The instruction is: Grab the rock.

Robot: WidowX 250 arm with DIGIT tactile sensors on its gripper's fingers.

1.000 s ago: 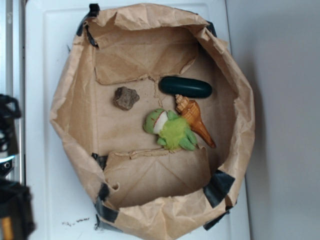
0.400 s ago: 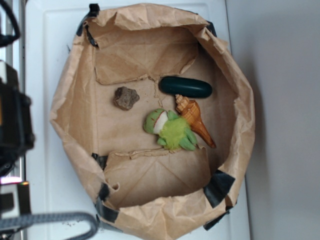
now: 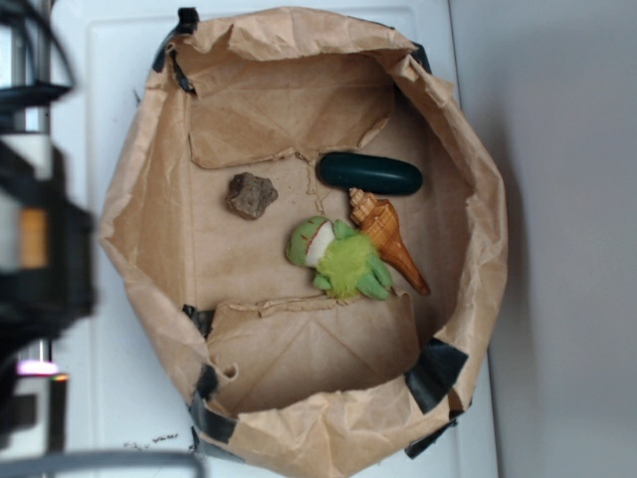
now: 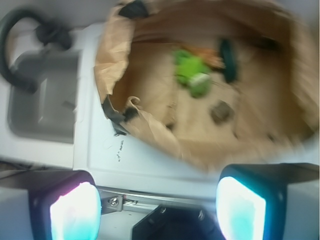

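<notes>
The rock (image 3: 250, 194) is a small rough brown-grey lump on the floor of the open paper bag (image 3: 139, 209), left of centre. It also shows, blurred, in the wrist view (image 4: 221, 111). My gripper (image 4: 157, 210) is open and empty, its two glowing pads wide apart, hanging over the white table's edge outside the bag, well away from the rock. In the exterior view only a dark blurred part of my arm (image 3: 40, 249) shows at the left edge.
In the bag lie a green plush toy (image 3: 338, 259), an orange-brown spiral seashell (image 3: 388, 242) and a dark green smooth oblong object (image 3: 369, 173). The bag's crumpled walls stand up all round. A grey sink and black curved tap sit left of the table.
My arm has moved up along the left edge of the exterior view and further into frame. The things in the bag have not moved.
</notes>
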